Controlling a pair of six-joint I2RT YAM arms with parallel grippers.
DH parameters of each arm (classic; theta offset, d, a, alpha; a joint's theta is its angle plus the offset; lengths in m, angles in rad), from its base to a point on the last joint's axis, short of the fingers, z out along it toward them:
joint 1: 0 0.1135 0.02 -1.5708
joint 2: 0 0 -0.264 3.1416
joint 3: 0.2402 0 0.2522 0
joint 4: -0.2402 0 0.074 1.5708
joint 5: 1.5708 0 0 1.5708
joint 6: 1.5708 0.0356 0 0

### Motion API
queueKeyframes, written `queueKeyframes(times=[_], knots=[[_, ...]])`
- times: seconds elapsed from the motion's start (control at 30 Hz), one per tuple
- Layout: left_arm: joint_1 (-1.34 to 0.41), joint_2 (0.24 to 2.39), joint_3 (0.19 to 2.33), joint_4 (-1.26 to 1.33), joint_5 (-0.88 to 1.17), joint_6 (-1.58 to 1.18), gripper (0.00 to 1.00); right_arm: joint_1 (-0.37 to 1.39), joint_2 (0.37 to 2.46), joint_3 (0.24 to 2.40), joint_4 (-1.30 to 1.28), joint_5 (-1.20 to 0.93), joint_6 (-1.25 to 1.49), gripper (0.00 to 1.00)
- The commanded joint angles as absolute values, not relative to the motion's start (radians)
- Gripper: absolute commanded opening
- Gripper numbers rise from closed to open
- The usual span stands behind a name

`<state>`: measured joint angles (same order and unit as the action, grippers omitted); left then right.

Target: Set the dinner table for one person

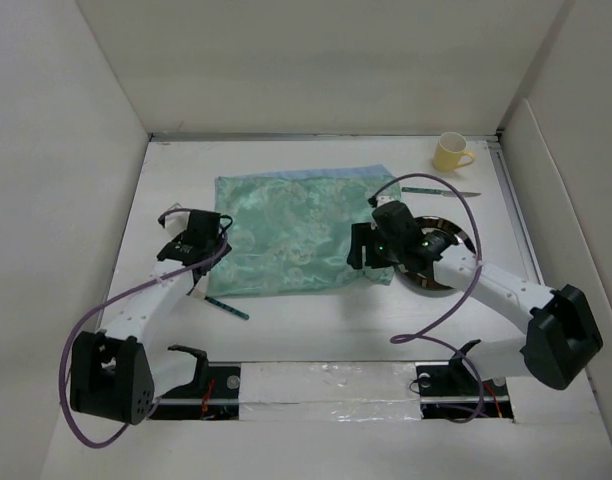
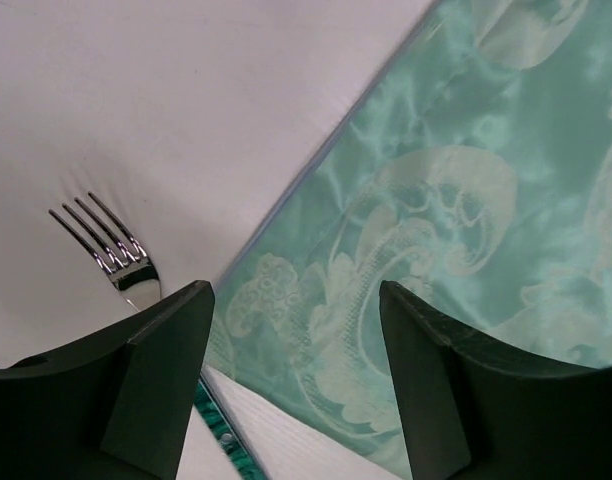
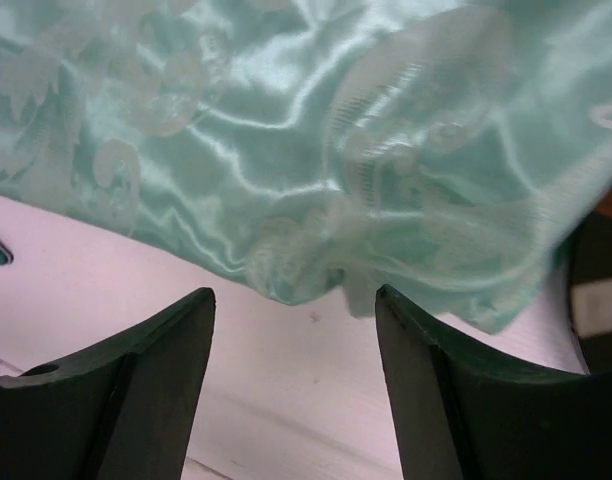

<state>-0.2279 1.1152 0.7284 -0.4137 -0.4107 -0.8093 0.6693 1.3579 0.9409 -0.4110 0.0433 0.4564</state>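
A mint-green patterned satin cloth placemat (image 1: 296, 235) lies flat on the large matte white dinner table (image 1: 316, 330), whose bare top shows on every side of the placemat.

The left gripper (image 2: 296, 380) hovers over the placemat's left edge. Its dark fingers (image 2: 156, 390) are spread wide with nothing between them. A silver fork (image 2: 111, 255) with a green handle lies on the table just off that same edge.

The right gripper (image 3: 294, 385) sits at the placemat's near right corner, where the cloth is bunched and rumpled. Its fingers (image 3: 136, 390) are also spread wide and hold nothing.

Just right of the placemat, a dark round plate (image 1: 456, 240) is partly hidden under the right arm. Beyond the plate lies a green-handled knife (image 1: 438, 190). A pale yellow ceramic mug (image 1: 451, 152) stands off the placemat's far right corner.
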Motion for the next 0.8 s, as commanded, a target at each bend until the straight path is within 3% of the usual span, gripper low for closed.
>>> queueKeyframes(times=[0.0, 0.17, 0.27, 0.3, 0.4, 0.43, 0.5, 0.6, 0.77], knots=[[-0.227, 1.195, 0.750, -0.430, -0.379, -0.709, 0.65, 0.605, 1.276, 0.885, -0.457, 0.048, 0.491, 0.72], [-0.227, 1.440, 0.848, -0.425, -0.437, -0.655, 0.66, 0.574, 1.255, 0.899, -0.462, 0.021, 0.459, 0.74], [-0.218, 1.599, 0.935, -0.423, -0.411, -0.623, 0.69, 0.549, 1.282, 0.913, -0.485, 0.023, 0.465, 0.57], [-0.218, 1.636, 0.990, -0.452, -0.400, -0.618, 0.68, 0.549, 1.279, 0.902, -0.483, 0.020, 0.468, 0.46], [-0.218, 1.718, 1.025, -0.442, -0.387, -0.615, 0.51, 0.529, 1.235, 0.865, -0.477, 0.017, 0.482, 0.29], [-0.218, 1.723, 1.023, -0.430, -0.385, -0.609, 0.23, 0.516, 1.211, 0.856, -0.476, 0.017, 0.483, 0.29], [-0.204, 1.723, 1.025, -0.417, -0.396, -0.607, 0.04, 0.500, 1.190, 0.844, -0.482, 0.017, 0.494, 0.34], [-0.140, 1.732, 1.040, -0.413, -0.382, -0.609, 0.00, 0.477, 1.166, 0.815, -0.489, 0.012, 0.505, 0.54], [-0.048, 1.710, 1.045, -0.393, -0.374, -0.604, 0.00, 0.477, 1.170, 0.769, -0.506, 0.009, 0.548, 0.63]])
